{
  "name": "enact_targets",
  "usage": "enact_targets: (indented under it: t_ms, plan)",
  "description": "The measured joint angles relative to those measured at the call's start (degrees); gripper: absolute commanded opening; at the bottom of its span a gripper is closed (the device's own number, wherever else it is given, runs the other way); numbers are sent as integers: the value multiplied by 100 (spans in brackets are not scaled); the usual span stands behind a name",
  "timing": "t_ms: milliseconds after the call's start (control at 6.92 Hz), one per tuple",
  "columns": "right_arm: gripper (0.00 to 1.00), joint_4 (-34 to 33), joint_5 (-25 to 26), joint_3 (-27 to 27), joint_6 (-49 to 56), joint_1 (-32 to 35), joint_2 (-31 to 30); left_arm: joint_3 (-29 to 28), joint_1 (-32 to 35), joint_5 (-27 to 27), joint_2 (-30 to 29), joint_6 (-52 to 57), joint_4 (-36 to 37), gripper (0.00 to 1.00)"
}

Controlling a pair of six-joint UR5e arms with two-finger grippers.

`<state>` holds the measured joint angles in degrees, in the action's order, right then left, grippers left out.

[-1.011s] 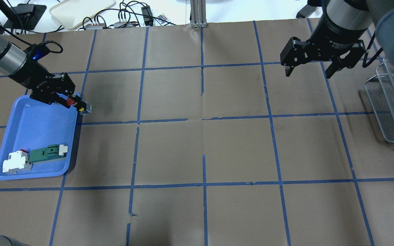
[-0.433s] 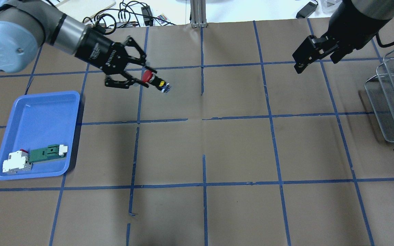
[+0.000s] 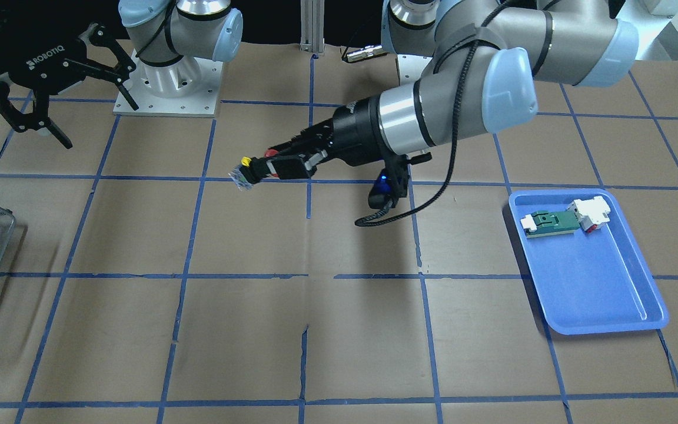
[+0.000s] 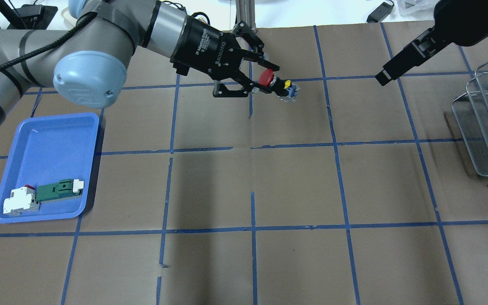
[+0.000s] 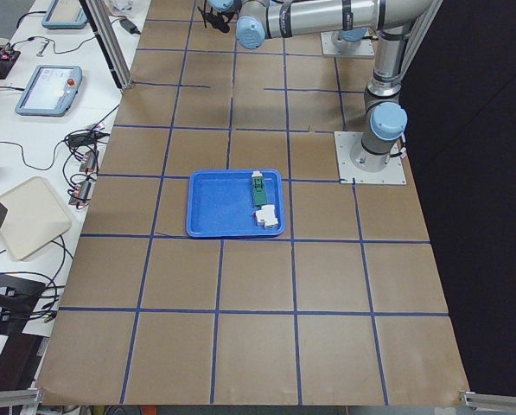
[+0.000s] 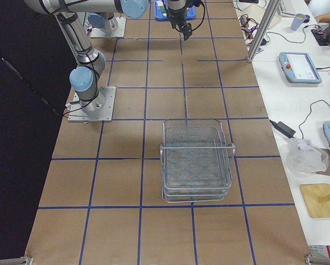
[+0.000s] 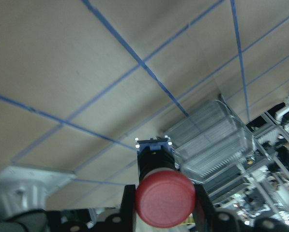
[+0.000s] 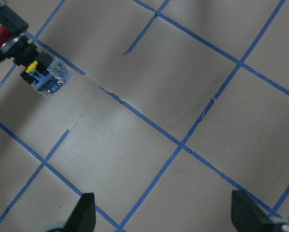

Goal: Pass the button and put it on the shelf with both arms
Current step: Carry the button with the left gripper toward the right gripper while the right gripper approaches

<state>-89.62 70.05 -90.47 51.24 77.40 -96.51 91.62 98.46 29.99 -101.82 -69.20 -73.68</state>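
My left gripper [image 4: 265,81] is shut on the button [image 4: 278,83] by its red cap. It holds the button above the table's far middle, clear base pointing toward my right side. The button also shows in the front view [image 3: 255,170], the left wrist view [image 7: 164,200] and the right wrist view [image 8: 40,70]. My right gripper [image 3: 102,126] is open and empty, in the air some way from the button; only one finger [image 4: 396,67] shows overhead. The wire-mesh shelf [image 4: 487,123] stands at the table's right edge.
A blue tray [image 4: 45,140] at the left holds a green-and-white flat part [image 4: 59,189] and a white-and-red block [image 4: 20,201]. Cables and an aluminium post [image 4: 246,17] lie beyond the far edge. The shelf shows whole in the right exterior view [image 6: 197,160].
My left arm has carried the button from the tray's corner up and to the right, past the centre line. My right gripper has risen, turned edge-on to the overhead camera and shifted right.
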Motion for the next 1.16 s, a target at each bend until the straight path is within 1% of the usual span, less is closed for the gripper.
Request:
enact_targets:
  t_ms: [144, 289, 578, 722, 1011, 1156]
  plan:
    - [100, 170, -363, 7, 842, -138, 12, 5, 194, -448, 11, -844, 315, 0]
    - [100, 365, -642, 13, 1692, -197, 33, 4, 291, -783, 13, -1373, 527, 0]
    - [100, 892, -905, 37, 3496, -233, 16, 2, 350, -994, -32, -2068, 1060, 0]
    - [100, 1145, -937, 55, 4118, -244, -135, -1, 358, -1013, -36, -2289, 1283, 0]
    - [100, 1355, -1084, 44, 4434, -227, -672, -6, 376, -1021, -5, -2466, 1451, 0]
    - [100, 1262, -1280, 41, 4444, -218, -806, -8, 388, -1021, 24, -2487, 1475, 0]
